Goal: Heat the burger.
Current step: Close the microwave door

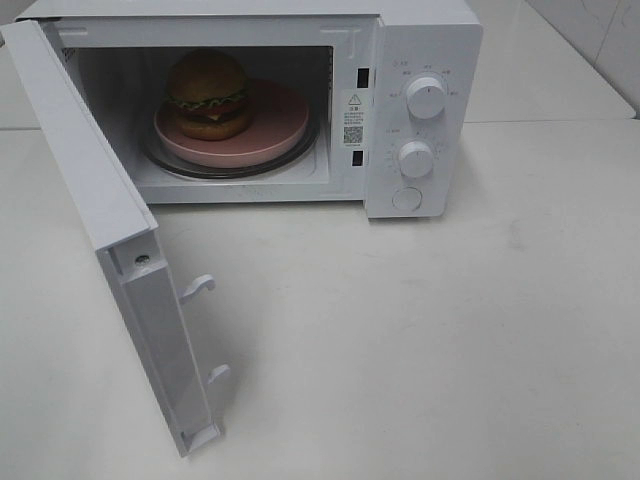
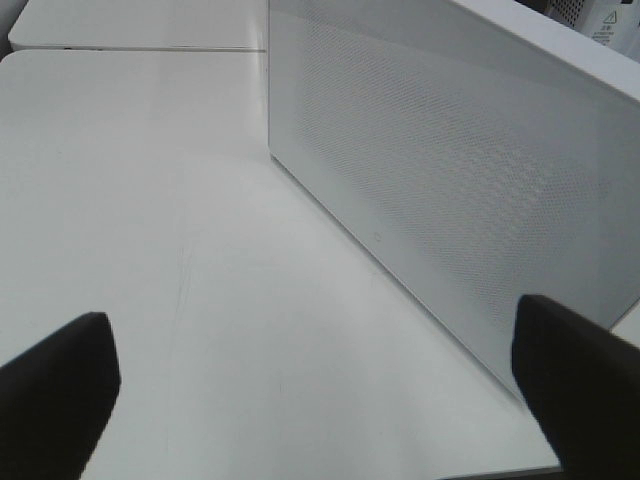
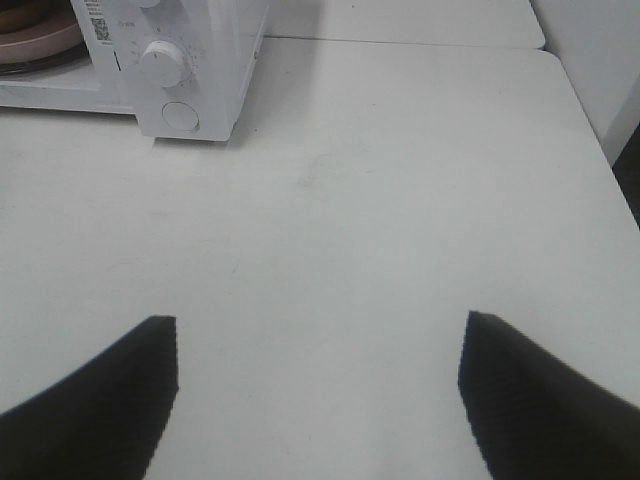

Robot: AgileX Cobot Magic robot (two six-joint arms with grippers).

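The burger (image 1: 208, 93) stands on a pink plate (image 1: 270, 135) on the glass turntable inside the white microwave (image 1: 420, 40). The microwave door (image 1: 100, 215) is swung wide open toward the front left. Neither gripper shows in the exterior high view. My left gripper (image 2: 315, 390) is open and empty, high over the table beside the perforated outer face of the open door (image 2: 450, 170). My right gripper (image 3: 318, 400) is open and empty over the bare table, in front and to the right of the microwave (image 3: 200, 60); the plate's edge (image 3: 40, 40) shows in that view.
The microwave's panel has two knobs (image 1: 426, 98) (image 1: 415, 158) and a round button (image 1: 406, 199). The door's latch hooks (image 1: 197, 288) stick out from its inner edge. A white table (image 1: 420, 340) spreads in front; a wall (image 1: 610, 40) stands at the far right.
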